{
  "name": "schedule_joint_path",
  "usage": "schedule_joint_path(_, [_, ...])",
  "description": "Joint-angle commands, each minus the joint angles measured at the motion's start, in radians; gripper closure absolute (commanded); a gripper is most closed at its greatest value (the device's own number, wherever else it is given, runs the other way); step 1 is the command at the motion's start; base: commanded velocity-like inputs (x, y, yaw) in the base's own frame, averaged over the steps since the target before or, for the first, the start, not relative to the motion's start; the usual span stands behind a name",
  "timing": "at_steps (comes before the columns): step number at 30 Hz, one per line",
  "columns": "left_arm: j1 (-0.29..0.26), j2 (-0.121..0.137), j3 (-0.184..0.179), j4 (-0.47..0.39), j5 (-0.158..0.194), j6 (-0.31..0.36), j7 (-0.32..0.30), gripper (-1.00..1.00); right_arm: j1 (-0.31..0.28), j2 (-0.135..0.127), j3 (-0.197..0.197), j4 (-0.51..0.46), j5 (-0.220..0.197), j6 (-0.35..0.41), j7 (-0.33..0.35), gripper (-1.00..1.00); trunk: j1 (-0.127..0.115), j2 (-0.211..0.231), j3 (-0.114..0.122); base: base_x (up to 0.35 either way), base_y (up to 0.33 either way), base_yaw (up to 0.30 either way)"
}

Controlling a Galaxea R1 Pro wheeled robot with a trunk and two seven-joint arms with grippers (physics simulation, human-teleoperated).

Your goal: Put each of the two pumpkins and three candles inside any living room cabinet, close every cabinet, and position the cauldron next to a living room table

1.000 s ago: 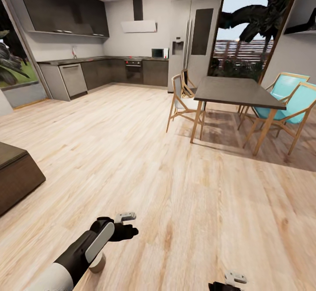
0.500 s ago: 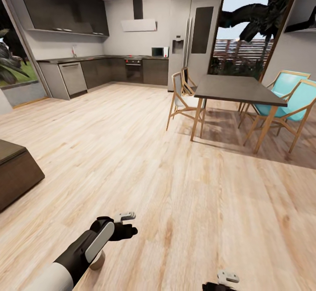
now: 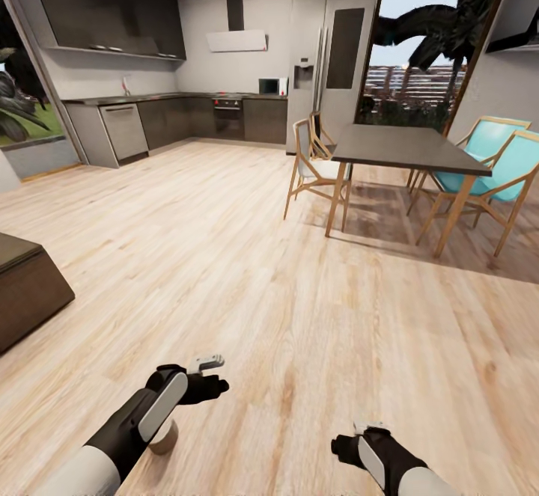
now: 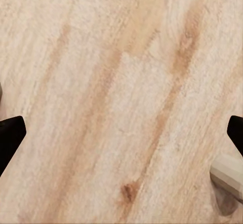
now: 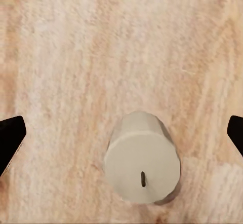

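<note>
A squat cream-beige candle point(image 5: 143, 158) with a short dark wick stands upright on the wooden floor. My right gripper point(image 5: 122, 135) hangs open above it, its dark fingertips point(image 5: 10, 138) wide apart on either side and clear of it. In the head view the right gripper point(image 3: 353, 442) sits low at the bottom edge. Another candle point(image 3: 161, 436) stands on the floor, partly hidden under my left forearm. My left gripper point(image 3: 201, 380) is open over bare floor with nothing between its fingers. A corner of the dark-brown cabinet point(image 3: 22, 286) shows at the left edge. Pumpkins, cauldron and coffee table are out of view.
A dark dining table point(image 3: 397, 152) with wooden and turquoise chairs point(image 3: 494, 174) stands to the right ahead. The grey kitchen counter point(image 3: 172, 118) and a fridge point(image 3: 329, 62) line the far wall. Wide wooden floor point(image 3: 224, 242) lies between. A pale beige piece point(image 4: 228, 176) pokes into the left wrist view.
My right arm has come up into the head view, its wrist and gripper now plainly showing. The left arm shifted slightly left. The whole view moved a little, so the camera moved.
</note>
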Motion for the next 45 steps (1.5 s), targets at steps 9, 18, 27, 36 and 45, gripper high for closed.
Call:
schedule_joint_path(9, [-0.001,0.001,0.001,-0.003,0.010,0.002,0.009,-1.00,-0.092,0.002,-0.007,-0.002,0.003,0.138,-0.003,-1.00,0.034,-0.064,-0.029,0.000,0.000,0.000])
schedule_joint_path(18, [-0.001,0.002,0.001,-0.004,0.009,0.007,0.009,-1.00,-0.095,0.001,-0.006,0.006,0.005,0.156,-0.006,-1.00,0.069,-0.127,-0.057,0.000,0.000,0.000])
schedule_joint_path(27, [-0.001,0.002,0.002,-0.008,0.010,0.015,0.017,-1.00,-0.095,0.000,0.014,0.011,0.006,0.166,-0.005,-1.00,0.100,-0.183,-0.086,0.000,0.000,0.000])
schedule_joint_path(36, [-0.001,0.014,0.017,-0.030,0.021,0.017,0.016,-1.00,-0.095,0.001,0.014,0.001,0.003,0.208,-0.040,-1.00,0.104,-0.185,-0.121,0.000,0.000,0.000])
schedule_joint_path(45, [-0.001,0.019,0.042,-0.035,0.024,0.018,0.015,-1.00,-0.095,0.002,0.013,-0.001,0.003,0.213,-0.043,-1.00,0.108,-0.187,-0.156,0.000,0.000,0.000])
